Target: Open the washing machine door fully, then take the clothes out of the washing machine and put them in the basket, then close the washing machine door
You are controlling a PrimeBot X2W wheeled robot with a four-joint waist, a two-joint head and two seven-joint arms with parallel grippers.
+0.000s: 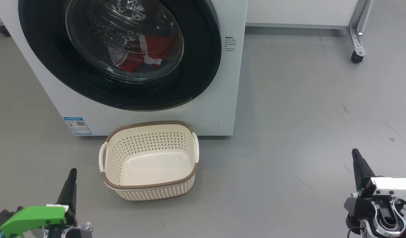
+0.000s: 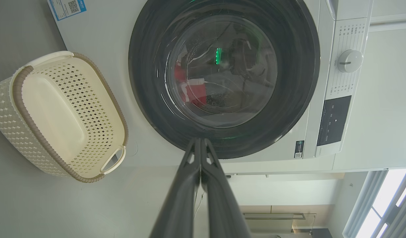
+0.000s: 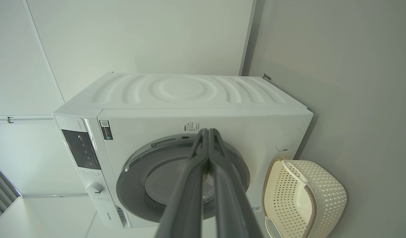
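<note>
Not started: washing machine door (image 1: 203,66) shut, clothes (image 1: 156,46) inside, basket (image 1: 150,193) empty; L gripper (image 1: 71,172) & R gripper (image 1: 354,152) jaws closed, holding nothing.

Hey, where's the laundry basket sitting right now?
In the head view the basket stands empty on the floor left of centre, close in front of the washing machine, just below its closed door.

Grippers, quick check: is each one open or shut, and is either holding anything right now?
Left gripper: shut, fingers pressed together, holding nothing.
Right gripper: shut, fingers pressed together, holding nothing.
</note>
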